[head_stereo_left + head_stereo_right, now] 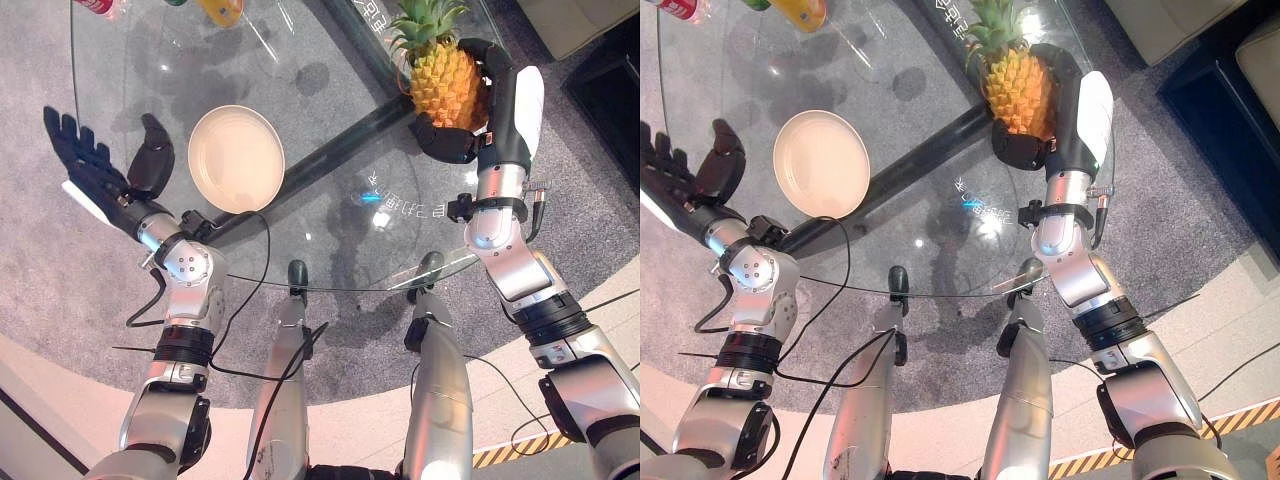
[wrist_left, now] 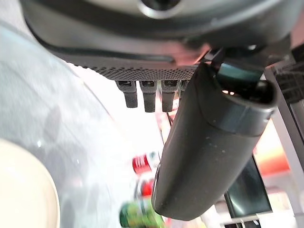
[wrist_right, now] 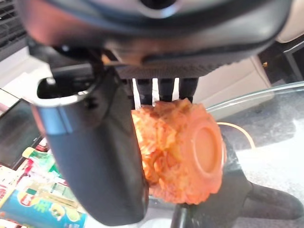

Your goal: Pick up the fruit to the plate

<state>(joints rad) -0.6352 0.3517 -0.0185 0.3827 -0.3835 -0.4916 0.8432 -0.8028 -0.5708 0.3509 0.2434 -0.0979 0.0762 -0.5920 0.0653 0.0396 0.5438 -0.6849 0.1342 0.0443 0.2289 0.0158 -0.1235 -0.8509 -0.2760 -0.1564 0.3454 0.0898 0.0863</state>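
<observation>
The round glass counter (image 1: 330,180) carries a cream plate (image 1: 236,158). Well right of the plate, the right hand (image 1: 500,100) has its fingers curled round the pineapple (image 1: 443,82). Left of the plate, the left hand (image 1: 95,165) spreads straight fingers, holding nothing.

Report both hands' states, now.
Left hand: open, fingers straight, holding nothing.
Right hand: shut on the orange-yellow pineapple with green leaves.

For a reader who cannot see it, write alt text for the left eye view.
The right robot hand grips a pineapple above a round glass table. An empty cream plate sits on the glass, and the left robot hand is open beside it.
</observation>
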